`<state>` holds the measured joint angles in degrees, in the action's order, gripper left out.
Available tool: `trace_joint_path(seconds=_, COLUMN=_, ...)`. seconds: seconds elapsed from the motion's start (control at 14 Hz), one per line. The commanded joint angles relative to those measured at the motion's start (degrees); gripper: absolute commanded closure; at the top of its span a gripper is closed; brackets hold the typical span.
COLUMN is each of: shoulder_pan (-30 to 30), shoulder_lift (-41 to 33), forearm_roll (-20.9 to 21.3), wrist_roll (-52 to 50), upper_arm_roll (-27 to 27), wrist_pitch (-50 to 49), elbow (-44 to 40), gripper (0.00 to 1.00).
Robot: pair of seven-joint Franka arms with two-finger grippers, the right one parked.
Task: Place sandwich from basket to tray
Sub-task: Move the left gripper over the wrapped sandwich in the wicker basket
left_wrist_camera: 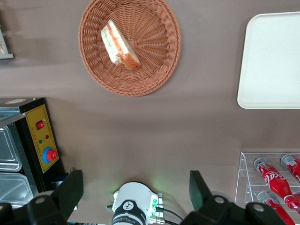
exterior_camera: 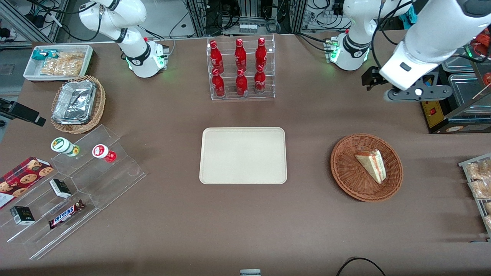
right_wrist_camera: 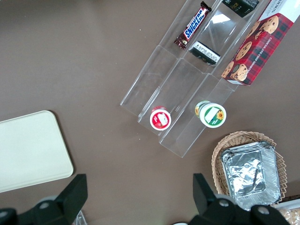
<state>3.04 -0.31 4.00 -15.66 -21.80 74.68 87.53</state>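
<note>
The gripper (left_wrist_camera: 136, 192) hangs high above the table, farther from the front camera than the basket (exterior_camera: 366, 167), fingers spread wide; in the wrist view only their tips show, the rest cut off by the frame edge. The sandwich (exterior_camera: 371, 165) filling is too small to identify. Beside the basket toward the working arm's end, a rack of pastries (exterior_camera: 479, 188) runs out of frame.

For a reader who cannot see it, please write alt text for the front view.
A triangular wrapped sandwich lies in a round reddish-brown wicker basket, apart from an empty cream rectangular tray at the middle of the brown table. The left arm's gripper hangs open above the table, farther from the camera than the basket.
</note>
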Motion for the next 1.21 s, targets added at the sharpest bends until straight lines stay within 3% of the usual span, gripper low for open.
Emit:
trace_joint_path(seconds=0.0, shoulder_pan=0.2, shoulder_lift=-0.1, forearm_roll=0.9, wrist_roll=0.9, upper_arm_roll=-0.3, wrist_pitch=0.2, elbow=-0.3, gripper=0.0)
trace_joint_path(seconds=0.43, shoulder_pan=1.7, shoulder_lift=7.1, forearm_roll=1.4, wrist_roll=-0.1, upper_arm_roll=2.6, wrist_pitch=2.1, elbow=2.0, gripper=0.0)
trace_joint_path(seconds=0.64, shoulder_pan=2.6, shoulder_lift=10.8, forearm_roll=1.4, wrist_roll=-0.6, upper_arm_roll=8.4, wrist_pitch=13.3, elbow=9.8, gripper=0.0)
trace_joint_path(seconds=0.86, shoulder_pan=6.7, shoulder_lift=12.8, forearm_roll=1.3, wrist_roll=-6.4, upper_arm_roll=9.0, wrist_pitch=28.6, elbow=18.9, gripper=0.0)
trace_joint_path(seconds=1.14, shoulder_pan=7.4, shoulder_lift=15.8, forearm_roll=1.3, wrist_roll=-13.6, upper_arm_roll=9.0, wrist_pitch=32.3, elbow=19.3, gripper=0.0)
